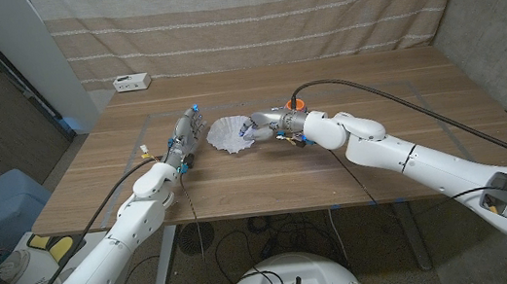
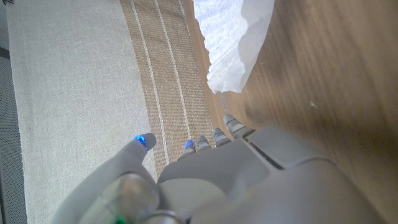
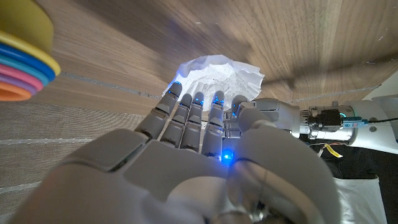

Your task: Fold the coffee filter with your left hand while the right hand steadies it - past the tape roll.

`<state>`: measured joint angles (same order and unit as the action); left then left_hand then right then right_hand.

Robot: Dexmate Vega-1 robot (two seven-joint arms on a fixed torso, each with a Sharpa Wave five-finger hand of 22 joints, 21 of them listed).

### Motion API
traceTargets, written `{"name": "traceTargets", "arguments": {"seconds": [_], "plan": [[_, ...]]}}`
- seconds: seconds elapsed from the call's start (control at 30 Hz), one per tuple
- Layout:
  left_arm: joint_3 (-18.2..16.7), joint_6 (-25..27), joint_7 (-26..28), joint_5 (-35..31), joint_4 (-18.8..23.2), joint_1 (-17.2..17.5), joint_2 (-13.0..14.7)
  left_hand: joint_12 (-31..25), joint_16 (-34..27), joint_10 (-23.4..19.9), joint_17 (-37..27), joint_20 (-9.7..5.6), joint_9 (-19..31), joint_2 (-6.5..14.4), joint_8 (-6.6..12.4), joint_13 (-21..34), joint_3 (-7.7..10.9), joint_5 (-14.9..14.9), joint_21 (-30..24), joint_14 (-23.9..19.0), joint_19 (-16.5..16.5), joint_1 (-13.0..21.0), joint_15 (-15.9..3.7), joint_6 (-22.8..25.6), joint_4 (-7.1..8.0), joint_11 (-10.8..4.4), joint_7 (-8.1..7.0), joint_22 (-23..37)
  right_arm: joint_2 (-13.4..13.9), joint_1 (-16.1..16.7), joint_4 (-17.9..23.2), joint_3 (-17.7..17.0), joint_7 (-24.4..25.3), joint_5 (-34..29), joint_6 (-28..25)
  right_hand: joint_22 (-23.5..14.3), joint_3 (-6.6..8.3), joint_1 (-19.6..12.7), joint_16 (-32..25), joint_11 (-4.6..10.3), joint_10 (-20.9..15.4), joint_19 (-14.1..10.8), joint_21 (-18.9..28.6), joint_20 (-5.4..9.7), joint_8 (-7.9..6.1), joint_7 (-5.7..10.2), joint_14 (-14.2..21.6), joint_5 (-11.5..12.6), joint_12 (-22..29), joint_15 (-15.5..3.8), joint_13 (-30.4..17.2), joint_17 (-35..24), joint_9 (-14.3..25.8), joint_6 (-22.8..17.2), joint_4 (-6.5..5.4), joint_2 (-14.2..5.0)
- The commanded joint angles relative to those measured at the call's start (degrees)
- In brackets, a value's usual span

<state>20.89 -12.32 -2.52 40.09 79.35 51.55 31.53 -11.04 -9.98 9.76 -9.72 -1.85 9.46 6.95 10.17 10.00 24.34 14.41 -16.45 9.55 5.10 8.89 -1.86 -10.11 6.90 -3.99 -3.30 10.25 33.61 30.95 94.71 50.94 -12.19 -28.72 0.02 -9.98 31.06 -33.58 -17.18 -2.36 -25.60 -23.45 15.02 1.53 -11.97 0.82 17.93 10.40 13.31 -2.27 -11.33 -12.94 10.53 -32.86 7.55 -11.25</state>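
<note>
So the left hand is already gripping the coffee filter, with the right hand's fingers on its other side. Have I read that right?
Not quite. In the head view the left hand stands beside the coffee filter with a gap of bare table between them, holding nothing; the left wrist view shows its fingertips short of the paper. The right hand does have its fingers on the filter's other side.

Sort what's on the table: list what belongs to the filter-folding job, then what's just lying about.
Job:
coffee filter, white, on the table
right hand, fingertips at the filter's edge
left hand, beside the filter, apart from it

Lying about:
white box at the far left edge
stack of coloured rings, beside the right hand
</note>
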Motion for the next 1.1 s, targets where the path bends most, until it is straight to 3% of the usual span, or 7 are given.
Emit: {"name": "traceTargets", "arguments": {"seconds": [0.03, 0.37, 0.5, 0.6, 0.9, 1.1], "plan": [[-0.1, 0.2, 0.2, 0.1, 0.4, 0.2, 0.1, -0.2, -0.2, 0.6, -0.1, 0.01, 0.3, -0.4, 0.06, 0.3, -0.15, 0.1, 0.3, 2.3, -0.2, -0.2, -1.4, -1.6, -0.04, -0.02, 0.28, 0.3, -0.2, -0.3, -1.0, 0.7, -1.8, -0.6, -2.0, -0.3, 0.11, -0.7, -0.3, -0.02, -0.8, -0.4, -0.1, -0.06, -0.04, -0.01, 0.4, 0.3, -0.2, -0.74, -0.1, -0.3, 0.3, -0.4, -0.51, 0.01], [0.4, 0.4, -0.7, 0.0, 0.0, -0.3, 0.1, -0.3, -0.4, 0.1, -0.1, 0.04, 0.3, -0.4, 0.24, 0.3, -0.22, 0.1, 0.4, 1.8, -0.3, -0.2, -1.19, -1.1, -0.1, 0.3, 0.3, 0.3, -0.4, -0.4, -2.3, 1.5, -3.7, 0.6, -3.1, -0.3, -0.03, -0.8, -0.6, -0.25, -1.4, -0.6, -0.1, -0.24, -0.1, -0.33, 0.8, 0.2, -0.1, -0.46, -0.1, -0.5, 0.3, -1.2, -0.91, 0.06], [1.1, -1.9, -0.6, -2.5, -0.9, -0.7, 0.0, -1.3, -1.0, -3.5, 0.0, 0.63, 0.3, -0.1, 1.42, 0.3, -0.17, 0.0, 0.6, -1.4, -1.6, 0.0, -1.01, 4.2, -0.61, 0.4, 0.65, 0.3, -0.6, -0.6, -2.5, 1.8, -4.3, 0.9, -3.9, -0.3, -0.08, -0.8, -0.7, -0.28, -1.4, -0.7, -0.1, -0.26, -0.09, -0.34, 0.8, 0.2, -0.1, -0.45, -0.1, -0.6, 0.3, -1.3, -1.02, 0.06], [1.8, -2.2, 1.2, -5.3, 0.2, -0.6, 0.8, -1.8, -1.2, -6.0, 0.1, 0.93, 0.3, 0.4, 1.68, 0.2, 0.51, -0.3, 0.6, -4.0, -2.8, 1.1, -0.69, 7.1, -1.65, 1.13, 1.14, 0.2, -0.4, -0.6, -2.5, 1.8, -4.3, 0.9, -4.2, -0.3, -0.1, -0.8, -0.7, -0.3, -1.5, -0.7, -0.2, -0.3, -0.05, -0.4, 0.8, 0.2, -0.2, -0.37, -0.1, -0.7, 0.3, -1.4, -1.12, 0.04], [4.7, 2.6, 5.8, -11.5, 6.5, -0.5, 2.7, -1.6, -0.9, -6.6, 0.1, 1.35, 0.3, 1.4, 1.18, 0.2, 1.35, -0.5, 0.9, -4.9, -3.2, 2.1, 0.31, 7.6, -2.29, 2.45, 2.16, 0.2, -0.4, -0.7, -2.8, 2.0, -4.0, 1.4, -4.3, -0.3, -0.14, -0.8, -0.7, -0.23, -1.5, -0.7, -0.2, -0.33, 0.02, -0.47, 0.8, 0.2, -0.2, -0.5, -0.1, -0.8, 0.3, -1.5, -1.27, 0.05], [5.9, 0.4, 4.1, -11.7, 6.3, -1.1, 1.1, -1.3, -0.7, -6.5, 0.0, 0.72, 0.3, 2.5, 0.77, 0.3, 2.02, -0.6, 1.2, -4.8, -2.9, 2.5, 0.43, 7.3, -2.21, 2.01, 2.28, 0.3, -0.1, -0.5, -2.3, 2.0, -3.7, 1.3, -4.7, -0.3, -0.17, -0.9, -0.8, -0.29, -1.6, -0.7, -0.3, -0.31, 0.09, -0.51, 0.8, 0.2, -0.3, -0.46, -0.1, -0.8, 0.3, -1.5, -1.35, 0.07]]}}
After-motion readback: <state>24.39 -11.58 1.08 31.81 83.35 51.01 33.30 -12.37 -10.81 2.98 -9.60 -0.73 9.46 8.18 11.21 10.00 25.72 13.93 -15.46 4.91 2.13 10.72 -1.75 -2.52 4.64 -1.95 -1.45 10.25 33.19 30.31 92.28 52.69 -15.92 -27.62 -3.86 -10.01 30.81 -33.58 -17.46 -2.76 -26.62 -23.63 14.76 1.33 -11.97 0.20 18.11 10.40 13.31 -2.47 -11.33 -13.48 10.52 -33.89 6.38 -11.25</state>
